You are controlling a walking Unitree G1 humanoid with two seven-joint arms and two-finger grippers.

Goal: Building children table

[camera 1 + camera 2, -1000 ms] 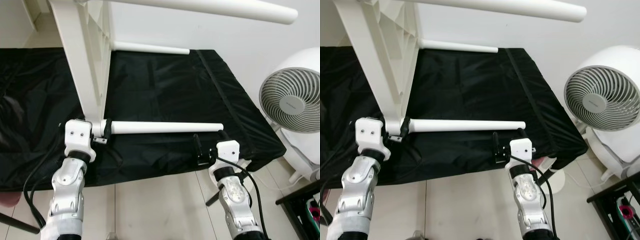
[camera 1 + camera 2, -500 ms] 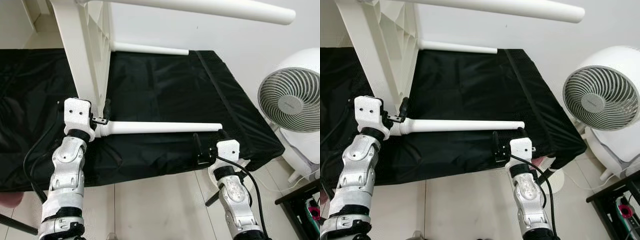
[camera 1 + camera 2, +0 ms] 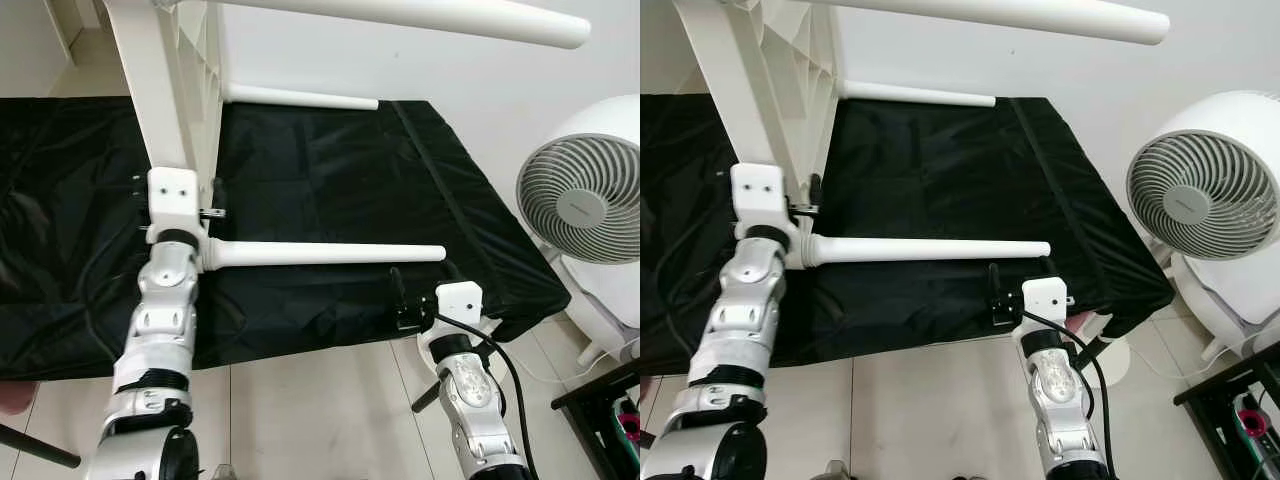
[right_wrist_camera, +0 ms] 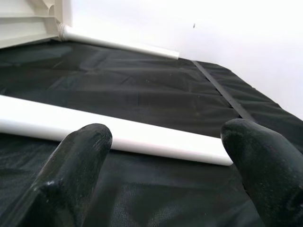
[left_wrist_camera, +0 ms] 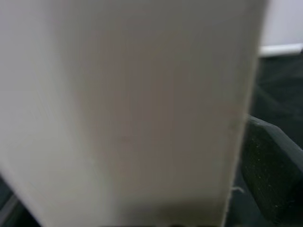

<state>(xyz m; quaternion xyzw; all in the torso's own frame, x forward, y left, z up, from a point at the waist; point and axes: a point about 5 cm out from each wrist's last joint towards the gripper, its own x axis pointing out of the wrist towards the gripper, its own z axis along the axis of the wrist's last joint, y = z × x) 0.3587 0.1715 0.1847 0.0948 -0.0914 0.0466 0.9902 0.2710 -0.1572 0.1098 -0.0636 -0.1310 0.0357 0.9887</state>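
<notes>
The white children's table stands on its side on a black mat (image 3: 330, 170), its tabletop (image 3: 165, 110) upright at the left. One leg (image 3: 420, 18) juts out overhead and another (image 3: 300, 98) lies along the back. The near leg (image 3: 330, 254) runs level from the tabletop's lower corner toward the right. My left gripper (image 3: 178, 188) is open, straddling the tabletop's edge just above that leg's thick end; one finger (image 5: 272, 175) shows beside the white panel (image 5: 132, 109). My right gripper (image 4: 165, 132) is open, low at the mat's front edge, just short of the leg's thin tip (image 4: 208, 152).
A white fan (image 3: 585, 200) stands on the floor at the right, close to the mat's corner. A dark shelf (image 3: 612, 412) sits at the bottom right. Pale tiled floor (image 3: 320, 410) lies in front of the mat. A white wall (image 3: 470, 90) backs the scene.
My left gripper has risen from the near leg's thick end up along the tabletop's edge. The leg and the right arm have hardly moved.
</notes>
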